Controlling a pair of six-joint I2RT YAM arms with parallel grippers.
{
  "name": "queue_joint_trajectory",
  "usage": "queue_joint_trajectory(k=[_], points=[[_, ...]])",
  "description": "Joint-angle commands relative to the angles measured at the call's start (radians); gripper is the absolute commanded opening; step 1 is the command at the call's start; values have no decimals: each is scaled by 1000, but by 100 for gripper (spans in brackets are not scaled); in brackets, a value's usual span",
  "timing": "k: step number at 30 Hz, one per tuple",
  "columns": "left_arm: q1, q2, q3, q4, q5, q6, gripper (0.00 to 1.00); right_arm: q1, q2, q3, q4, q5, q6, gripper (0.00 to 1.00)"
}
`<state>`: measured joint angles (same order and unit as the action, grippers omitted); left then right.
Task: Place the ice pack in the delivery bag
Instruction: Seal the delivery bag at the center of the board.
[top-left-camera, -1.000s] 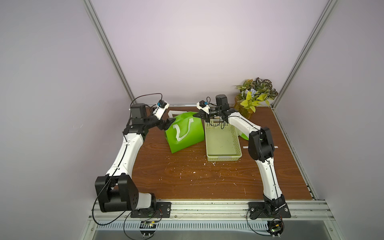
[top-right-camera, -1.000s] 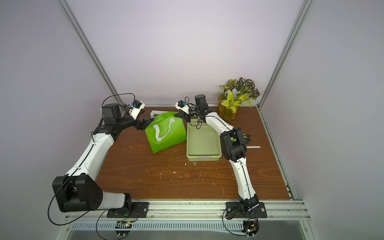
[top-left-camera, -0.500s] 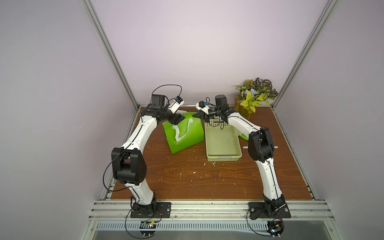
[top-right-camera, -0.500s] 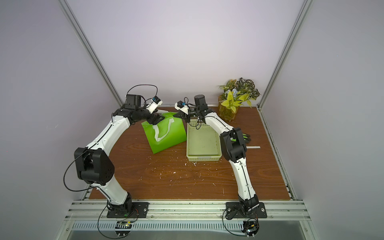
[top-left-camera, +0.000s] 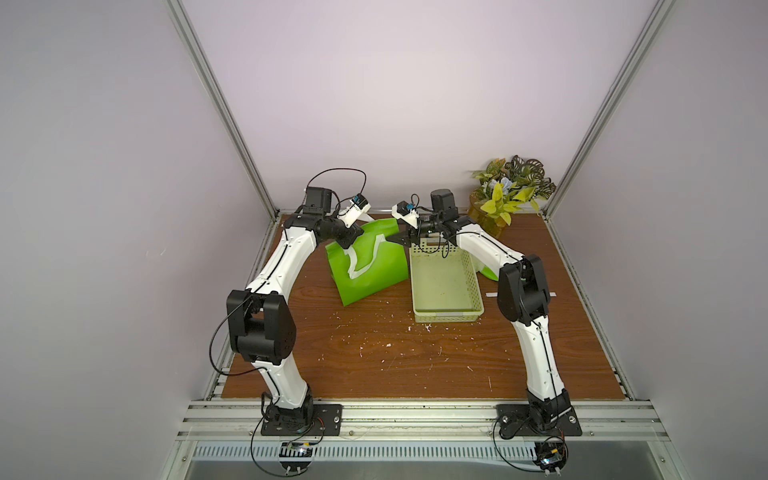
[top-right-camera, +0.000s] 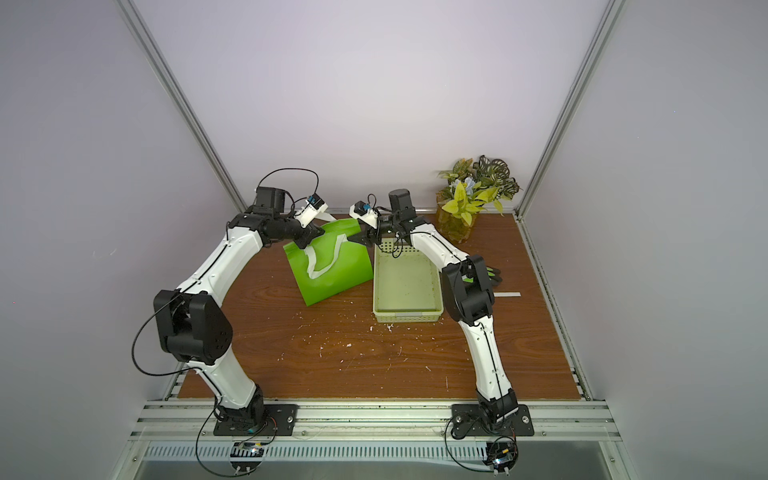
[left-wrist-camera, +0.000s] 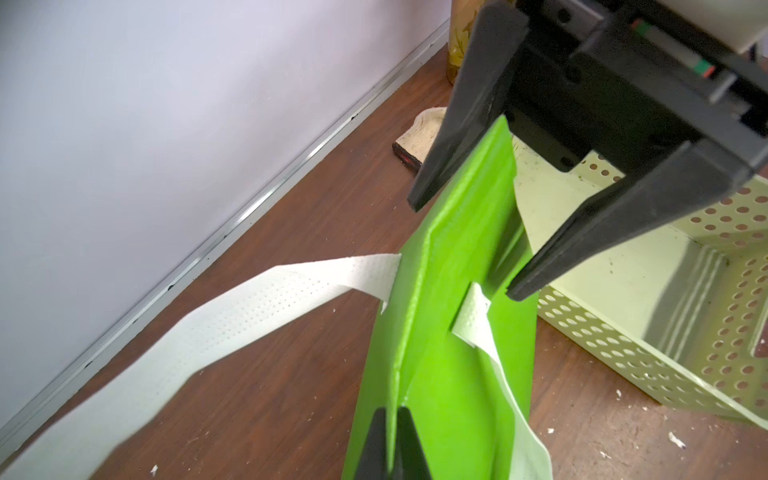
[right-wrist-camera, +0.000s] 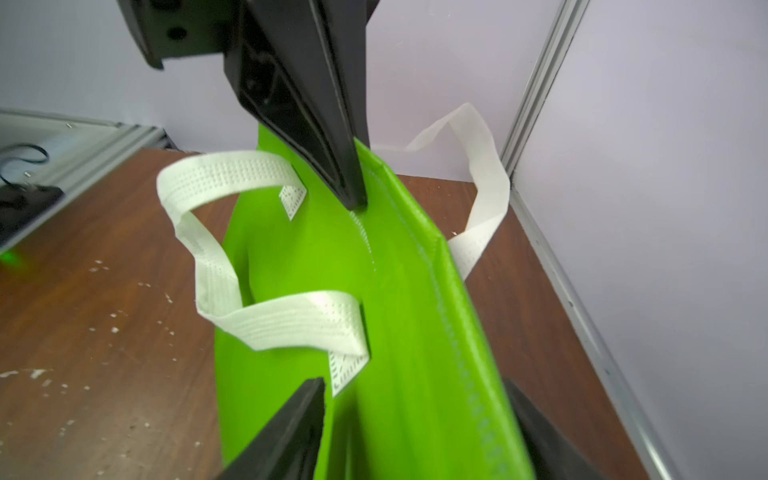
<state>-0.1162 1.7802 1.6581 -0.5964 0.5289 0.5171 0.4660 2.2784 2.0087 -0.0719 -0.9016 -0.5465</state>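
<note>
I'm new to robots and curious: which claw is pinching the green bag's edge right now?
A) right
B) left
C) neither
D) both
B: the left gripper is shut on the bag's top edge, while the right gripper stands open astride it.

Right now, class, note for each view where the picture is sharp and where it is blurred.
Both top views: evenly lit, sharp, table specks crisp. Left wrist view: near white strap soft, basket holes crisp. Right wrist view: delivery bag blurs toward the lens.
</note>
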Motion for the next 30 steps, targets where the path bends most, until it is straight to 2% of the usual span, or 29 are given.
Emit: queue_joint_trajectory(k=[1, 4, 7, 15, 16, 18, 19, 21, 26, 30], points=[[-4, 32, 91, 10, -1, 5, 0, -32, -179, -48, 36, 60, 22, 81], [-5, 76, 155, 10, 7, 1, 0, -58, -304, -191, 116, 117, 56, 91], [-5, 124, 198, 10, 24, -2, 0, -77, -434, -340, 167, 182, 60, 98], [-6, 223, 296, 10, 10, -29, 2, -123, -683, -605, 151, 316, 79, 99], [-5, 228, 307, 10, 10, -40, 9, -129, -705, -629, 144, 341, 91, 99], [-5, 219, 311, 10, 12, -58, 45, -142, -746, -666, 123, 386, 126, 99], [-5, 203, 303, 10, 25, -61, 54, -149, -770, -684, 117, 410, 146, 99], [-5, 163, 281, 9, 48, -65, 65, -166, -819, -723, 111, 445, 189, 99], [-3, 37, 226, 12, 27, -129, 82, -201, -941, -766, 44, 551, 296, 99], [26, -77, 171, 16, -32, -281, 97, -240, -1050, -795, -19, 716, 390, 99]])
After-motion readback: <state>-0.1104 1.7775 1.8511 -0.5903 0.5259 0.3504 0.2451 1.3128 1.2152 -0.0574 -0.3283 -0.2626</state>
